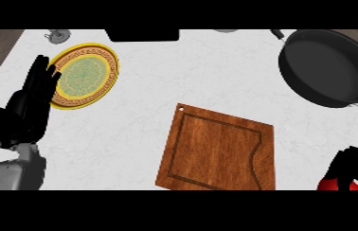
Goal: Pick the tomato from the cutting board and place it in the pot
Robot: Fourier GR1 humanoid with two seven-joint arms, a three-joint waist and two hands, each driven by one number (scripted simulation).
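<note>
White marbled counter (210, 69) filling nearly the whole view, edge to edge. Brown wooden cutting board (217, 152) with a routed groove and a small hole at its upper corner, lying tilted at lower centre, bare on top, lower edge cut off by the frame. Round black pot (321, 66) at upper right, dark inside, right side cut off, a short handle stub pointing up-left; well apart from the cutting board.

Left robot hand (31, 102) at the left edge, black, fingers straight and pointing up, relaxed and holding nothing, resting; fingertips overlapping the left rim of the yellow round plate with a green patterned centre (85, 76). Grey forearm (21, 171) below it, cut off at the lower left corner.

Right robot hand (343, 166) only partly in view at the lower right corner, black fingers curled down around the red round tomato (334, 184). Tomato mostly hidden and cut off by the frame, only a red sliver showing beneath the fingers, off the cutting board to its right and well short of the pot.

Black rectangular object (143, 34) at the top edge, cut off, hard to identify. Small grey glass-like item (58, 35) at upper left, and a grey sliver (225, 30) at top centre, both too cropped to make out.
</note>
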